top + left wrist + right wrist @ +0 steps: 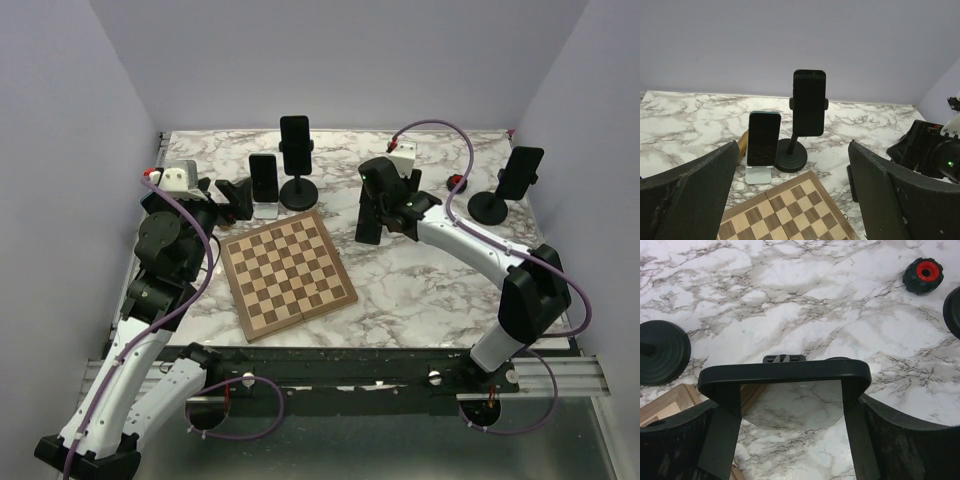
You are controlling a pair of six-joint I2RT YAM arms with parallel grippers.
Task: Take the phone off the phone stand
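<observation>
A black phone [785,372] with a glossy screen stands upright between my right gripper's fingers; the right gripper [790,435] is shut on it, over the marble right of the chessboard [372,222]. A small black clip [784,358] shows just behind the phone's top edge. Other phones sit in stands: one on a tall black stand [295,145] [809,102], one on a low white stand [264,176] [763,138], one on a black stand at the far right [522,170]. My left gripper [792,147] is open and empty, facing the two left phones [235,197].
A wooden chessboard [288,272] lies in the middle of the marble table [400,280]. A black knob with a red cap [923,274] sits near the right stand's base [488,208]. A tan object [742,142] lies behind the white stand [759,174].
</observation>
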